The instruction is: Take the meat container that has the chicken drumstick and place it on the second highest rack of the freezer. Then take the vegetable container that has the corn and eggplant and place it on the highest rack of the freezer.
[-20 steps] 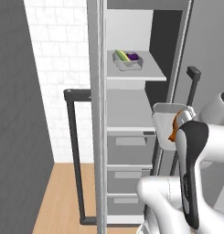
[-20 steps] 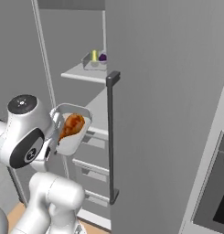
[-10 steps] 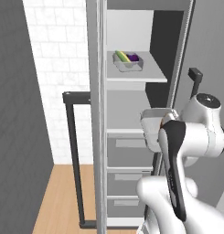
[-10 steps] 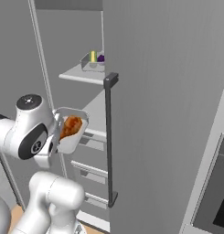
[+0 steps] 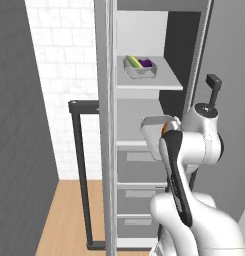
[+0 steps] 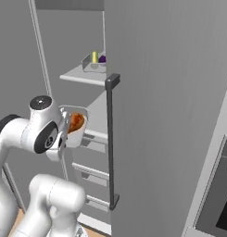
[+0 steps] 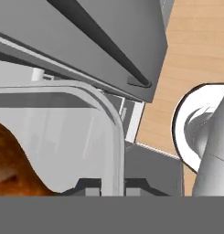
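Note:
My gripper (image 7: 114, 186) is shut on the rim of the clear meat container (image 7: 109, 119), which holds the orange-brown chicken drumstick (image 7: 8, 169). In the base views the meat container (image 5: 155, 130) (image 6: 78, 125) hangs tilted in front of the open freezer (image 5: 139, 45), about level with the second shelf board (image 5: 129, 143) from the top. The vegetable container (image 5: 140, 68) (image 6: 96, 64) with the yellow corn (image 6: 94, 57) and purple eggplant (image 6: 102, 59) rests on the topmost board in view (image 5: 149, 85). My arm hides much of the meat container in the left base view.
A shut door (image 6: 170, 115) stands on the right with its long black bar handle (image 6: 110, 139). Grey drawers (image 5: 136, 165) stack below the shelves. Another black bar handle (image 5: 80, 165) stands left of the opening, beside a white brick wall (image 5: 64, 75).
The arm has swung and carried the meat container left, closer to the freezer opening. The grip has stayed shut. The vegetable container has not moved.

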{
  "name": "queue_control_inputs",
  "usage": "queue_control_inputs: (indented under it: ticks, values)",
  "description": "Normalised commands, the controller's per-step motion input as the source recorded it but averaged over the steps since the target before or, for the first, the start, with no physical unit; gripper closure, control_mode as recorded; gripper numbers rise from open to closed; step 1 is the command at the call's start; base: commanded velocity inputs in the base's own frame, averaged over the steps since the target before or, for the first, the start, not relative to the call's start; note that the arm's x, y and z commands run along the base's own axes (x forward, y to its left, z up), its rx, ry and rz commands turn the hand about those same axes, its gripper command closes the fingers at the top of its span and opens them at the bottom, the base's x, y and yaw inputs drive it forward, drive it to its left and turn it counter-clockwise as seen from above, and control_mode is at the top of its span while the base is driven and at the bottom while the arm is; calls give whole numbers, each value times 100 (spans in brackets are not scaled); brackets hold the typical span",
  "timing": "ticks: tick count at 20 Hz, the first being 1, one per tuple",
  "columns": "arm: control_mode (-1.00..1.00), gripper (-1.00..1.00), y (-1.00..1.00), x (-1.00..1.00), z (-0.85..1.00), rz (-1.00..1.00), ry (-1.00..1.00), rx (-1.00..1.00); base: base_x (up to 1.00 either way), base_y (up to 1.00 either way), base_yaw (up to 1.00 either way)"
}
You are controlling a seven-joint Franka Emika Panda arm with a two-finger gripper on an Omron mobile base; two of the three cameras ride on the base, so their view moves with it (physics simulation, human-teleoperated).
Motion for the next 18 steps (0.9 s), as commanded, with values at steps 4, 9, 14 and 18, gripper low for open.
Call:
queue_control_inputs:
  ticks: [4,9,14,18]
  values:
    - [-100,100,-21,49,-2,-7,0,0,0,0,0]
    - [-100,100,-34,27,-2,-14,0,0,0,0,0]
    - [-100,100,-6,50,-16,-7,0,0,0,0,0]
    - [-100,100,0,68,-36,-1,0,0,0,0,0]
